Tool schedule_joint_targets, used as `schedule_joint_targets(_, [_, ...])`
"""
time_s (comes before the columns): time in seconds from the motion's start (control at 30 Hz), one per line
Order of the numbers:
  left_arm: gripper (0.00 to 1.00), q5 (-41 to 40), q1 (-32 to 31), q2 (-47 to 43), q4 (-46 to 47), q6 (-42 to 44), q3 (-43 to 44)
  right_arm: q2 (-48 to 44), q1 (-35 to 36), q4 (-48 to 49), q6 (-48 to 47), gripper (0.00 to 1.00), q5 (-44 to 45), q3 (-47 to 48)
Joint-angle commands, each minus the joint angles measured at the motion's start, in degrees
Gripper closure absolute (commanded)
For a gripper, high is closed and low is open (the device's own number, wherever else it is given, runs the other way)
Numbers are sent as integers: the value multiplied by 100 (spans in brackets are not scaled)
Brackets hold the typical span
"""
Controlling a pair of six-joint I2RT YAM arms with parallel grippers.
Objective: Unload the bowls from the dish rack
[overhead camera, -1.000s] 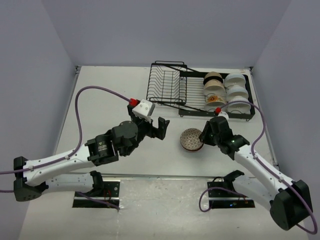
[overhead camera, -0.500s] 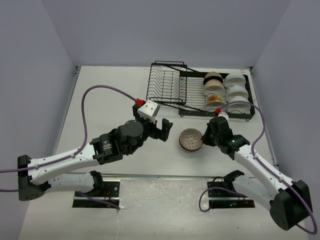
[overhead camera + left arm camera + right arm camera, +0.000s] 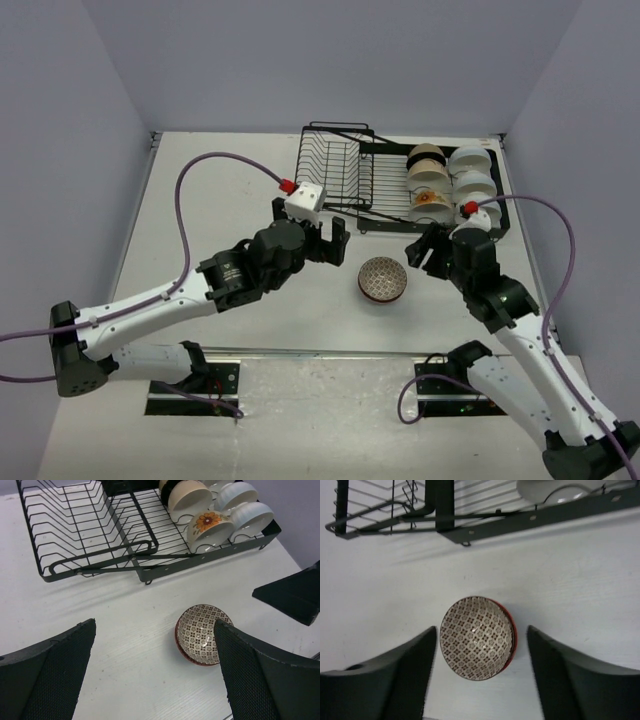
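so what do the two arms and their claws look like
The left arm and right arm have white shells with black joints. A purple cable loops along each, ending in a red plug at the wrist. The left claw and right claw are black, with two broad wedge fingers; the left's pads are mesh-textured.

A reddish-brown patterned bowl [image 3: 383, 279] sits mouth up and alone on the bench [image 3: 220, 220], at the centre of the top view just below the dish rack [image 3: 335, 175]. Its inside is covered with a fine brown-and-white lattice and its outer wall is red. The rack is black wire and lies across the upper middle of that view, with the upright slotted section on the left joined to a flat tray on the right. At the tray's right end the other bowls [image 3: 450, 180] stand on edge in two tight rows: cream bowls [image 3: 427, 155] with an orange-floral bowl [image 3: 432, 203] nearest the bottom in the left row, and white bowls [image 3: 470, 160] in the right row.
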Motion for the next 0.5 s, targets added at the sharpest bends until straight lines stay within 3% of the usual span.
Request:
schedule_joint_targets(0.0, [0, -490, 141, -79, -499, -640, 440, -89, -297, -144, -80, 17, 381, 490])
schedule_joint_targets(0.03, [0, -650, 237, -167, -849, -911, 466, -89, -359, -109, 155, 2, 539, 543])
schedule_joint_targets(0.07, [0, -904, 334, -237, -1009, -1079, 493, -89, -437, -109, 383, 1, 1097, 622])
schedule_joint_targets(0.17, [0, -1161, 457, -545, -1616, -1168, 519, -351, -508, 197, 1123, 1, 1655, 501])
schedule_joint_targets(0.3, [0, -1250, 484, -1158, -2380, -1177, 511, -529, -701, 1786, 1326, 1, 1121, 43])
schedule_joint_targets(0.37, [0, -1285, 484, -1414, -2610, -1151, 476, -345, -956, 2078, 1483, 1, 972, -71])
schedule_joint_targets(0.47, [0, -1232, 484, -1898, -3058, -1019, 353, 130, -1667, 2649, 2230, 1, 17, -387])
